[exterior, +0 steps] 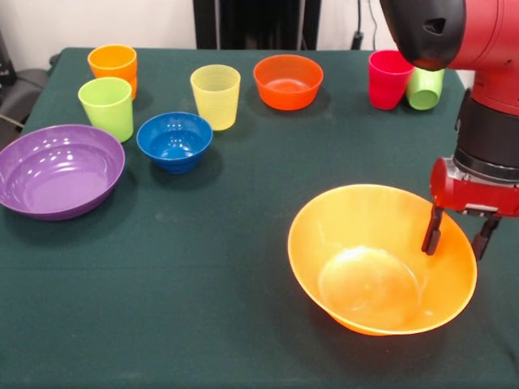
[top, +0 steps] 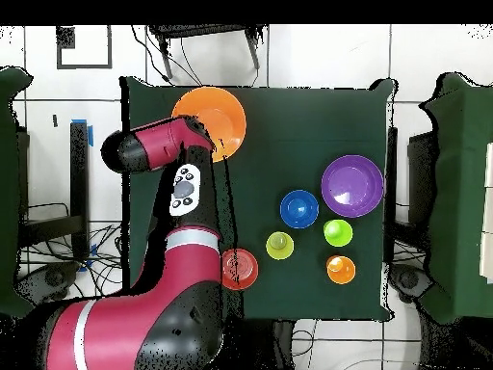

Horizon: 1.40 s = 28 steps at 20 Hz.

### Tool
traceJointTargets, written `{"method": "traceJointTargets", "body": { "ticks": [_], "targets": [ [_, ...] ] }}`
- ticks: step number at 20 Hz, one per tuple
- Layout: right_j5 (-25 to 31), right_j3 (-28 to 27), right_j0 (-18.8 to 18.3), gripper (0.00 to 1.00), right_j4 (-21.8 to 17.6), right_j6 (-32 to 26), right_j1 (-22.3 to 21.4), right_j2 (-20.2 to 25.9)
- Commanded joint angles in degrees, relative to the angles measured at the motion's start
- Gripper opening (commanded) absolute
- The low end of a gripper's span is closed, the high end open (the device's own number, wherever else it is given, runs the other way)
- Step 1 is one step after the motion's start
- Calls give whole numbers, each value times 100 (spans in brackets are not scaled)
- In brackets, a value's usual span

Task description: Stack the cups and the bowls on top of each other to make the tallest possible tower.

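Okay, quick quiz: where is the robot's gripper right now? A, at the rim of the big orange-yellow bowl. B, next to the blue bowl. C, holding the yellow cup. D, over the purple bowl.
A: in the front view the gripper hangs open with its two dark fingers astride the right rim of the large orange-yellow bowl, one inside and one outside, far from the purple bowl, blue bowl and yellow cup.

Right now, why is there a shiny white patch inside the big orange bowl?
In the front view, light glares off the glossy bottom of the orange bowl, and the purple bowl shines too. In the overhead view, the orange bowl shows no such patch, and the arm covers part of it.
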Motion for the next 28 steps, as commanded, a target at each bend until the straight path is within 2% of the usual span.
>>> {"method": "traceJointTargets", "body": {
  "ticks": [1,9,10,24,28],
  "targets": [
    [747,449,119,100,166,102,-32,519],
    [623,395,100,100,114,-51,28,564],
    [614,406,91,0,118,-63,25,580],
    [798,401,36,0,233,-50,19,639],
    [1012,601,-72,0,458,-5,-106,786]
  ]
}}
